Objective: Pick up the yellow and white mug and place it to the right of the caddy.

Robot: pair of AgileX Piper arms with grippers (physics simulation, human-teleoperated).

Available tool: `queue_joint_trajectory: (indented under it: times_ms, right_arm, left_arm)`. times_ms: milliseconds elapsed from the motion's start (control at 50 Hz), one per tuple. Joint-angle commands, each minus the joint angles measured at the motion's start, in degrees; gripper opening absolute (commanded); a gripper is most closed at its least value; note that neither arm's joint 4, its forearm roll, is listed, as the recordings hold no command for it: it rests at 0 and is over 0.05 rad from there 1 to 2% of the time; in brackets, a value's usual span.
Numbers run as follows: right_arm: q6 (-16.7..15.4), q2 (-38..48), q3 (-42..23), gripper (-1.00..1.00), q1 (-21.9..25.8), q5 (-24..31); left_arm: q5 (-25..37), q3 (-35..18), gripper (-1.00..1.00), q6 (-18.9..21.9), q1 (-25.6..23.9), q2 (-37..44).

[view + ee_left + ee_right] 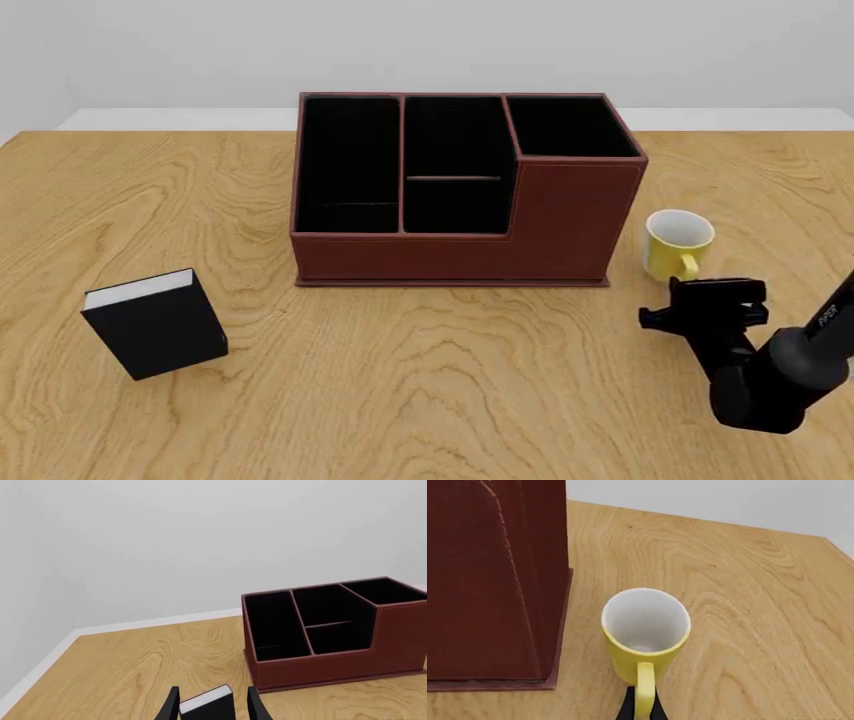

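Large dark red-brown three-compartment caddy [467, 190] mid-table. Small yellow mug, white inside [678, 244], upright on table just right of it, handle toward right gripper [703, 303]. Jaw width: cannot tell. Risk: handle snag tips mug. Left gripper [212, 706] wide, well short of black book [208, 702].

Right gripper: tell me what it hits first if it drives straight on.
The mug: its handle sits right at the right gripper's fingertips, facing it. The caddy lies off to the side, out of that line.

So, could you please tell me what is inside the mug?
The mug looks empty: its white inner wall and part of the bottom show in the right wrist view. The near rim hides the rest of the bottom.
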Motion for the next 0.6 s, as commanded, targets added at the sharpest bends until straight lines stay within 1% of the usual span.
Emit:
queue_joint_trajectory:
  times_ms: [20, 180, 220, 300, 320, 600]
  right_arm:
    - [0.5, 2.7, -1.3, -1.0, -0.3, 0.0]
    - [0.6, 3.2, -1.7, -1.0, -0.5, 0.0]
    - [1.0, 2.8, -1.3, -1.0, -0.4, 0.0]
    - [0.8, 3.1, -1.5, -1.0, -0.7, 0.0]
    - [0.6, 3.2, -1.5, 1.0, -0.7, 0.0]
    - [0.5, 3.2, -1.3, 1.0, -0.6, 0.0]
  left_arm:
    - [-0.4, 0.6, 1.0, 0.1, -0.1, 0.0]
    - [-0.4, 0.7, 1.0, 0.3, -0.2, 0.0]
    - [-0.2, 0.5, 1.0, 0.3, -0.3, 0.0]
    - [-0.1, 0.4, 1.0, 0.3, -0.1, 0.0]
    - [-0.1, 0.4, 1.0, 0.2, -0.1, 0.0]
    - [-0.1, 0.4, 1.0, 0.3, -0.3, 0.0]
